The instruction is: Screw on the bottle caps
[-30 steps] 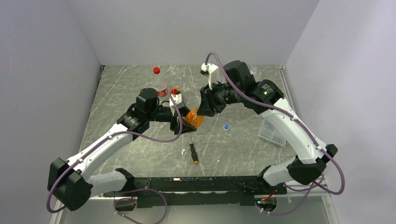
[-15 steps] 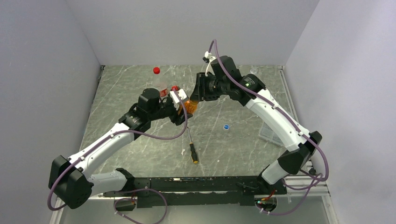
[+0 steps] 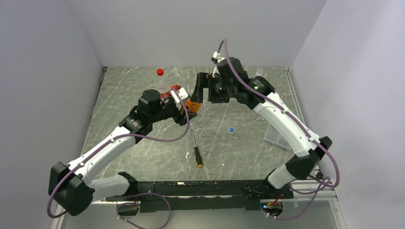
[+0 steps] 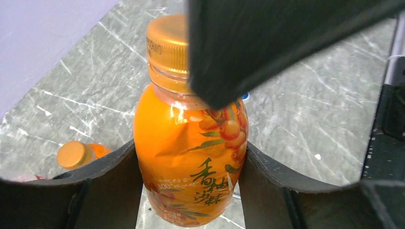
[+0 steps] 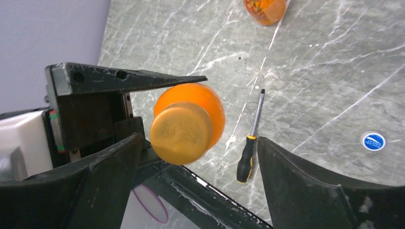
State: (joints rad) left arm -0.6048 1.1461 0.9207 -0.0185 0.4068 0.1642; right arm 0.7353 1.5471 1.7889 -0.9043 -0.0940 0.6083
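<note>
My left gripper (image 4: 190,144) is shut on a squat amber-orange bottle (image 4: 191,157), held above the table with its neck pointing at the right gripper. An orange cap (image 5: 181,133) sits on that neck. The right gripper (image 5: 198,140) stands open, its fingers (image 5: 305,186) on either side of the cap and apart from it. From above, the bottle (image 3: 193,105) hangs between the left gripper (image 3: 186,107) and the right gripper (image 3: 197,93). A second capped orange bottle (image 4: 76,153) stands on the table. A blue cap (image 3: 231,129) lies loose. A taller clear bottle (image 3: 165,86) wears a red cap (image 3: 160,72).
A black-and-orange screwdriver (image 3: 196,152) lies on the marble table (image 3: 239,152) in front of the arms. A clear plastic box (image 3: 278,137) sits at the right, under the right arm. Grey walls close off the back and both sides.
The right gripper has let go of the orange cap and opened wide. Both arms have carried the bottle farther back and a little left.
</note>
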